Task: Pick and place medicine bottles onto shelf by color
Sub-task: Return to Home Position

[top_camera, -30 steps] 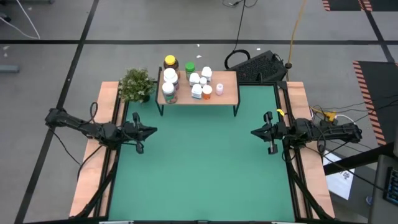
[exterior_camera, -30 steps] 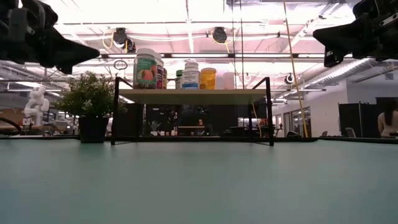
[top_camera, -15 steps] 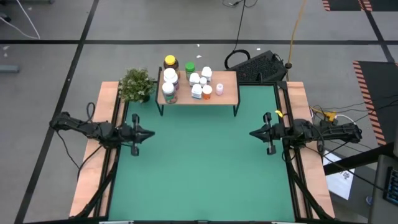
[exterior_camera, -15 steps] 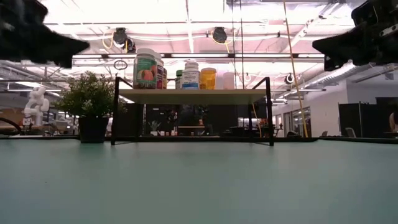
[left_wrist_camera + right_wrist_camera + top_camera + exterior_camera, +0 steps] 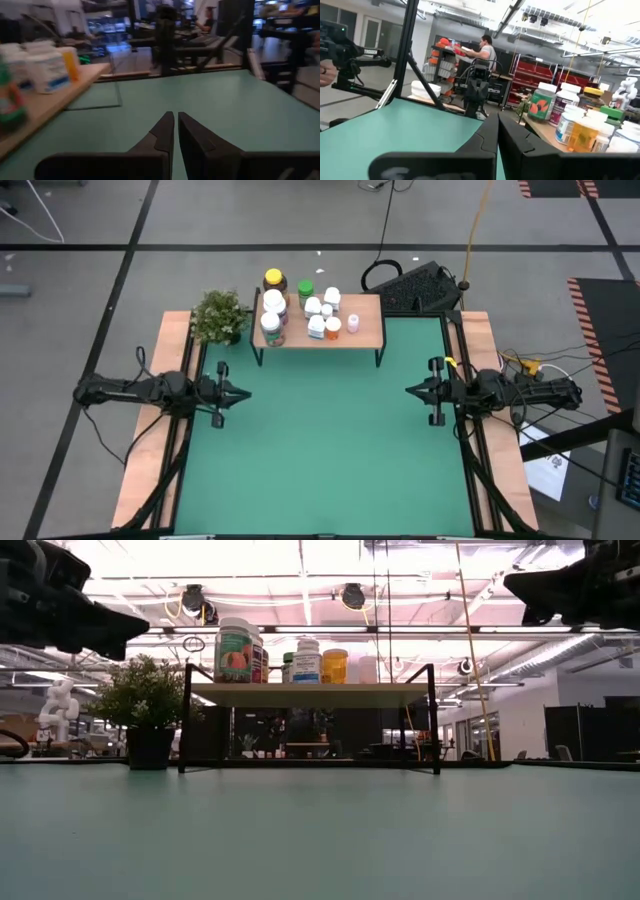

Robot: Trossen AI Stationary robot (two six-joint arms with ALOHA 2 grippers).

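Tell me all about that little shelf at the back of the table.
The shelf is a low stand with a light wood rectangular top on thin black metal legs. It stands upright at the far edge of the green table, beside a potted plant. Pill bottles crowd its left and middle; its right end is bare.
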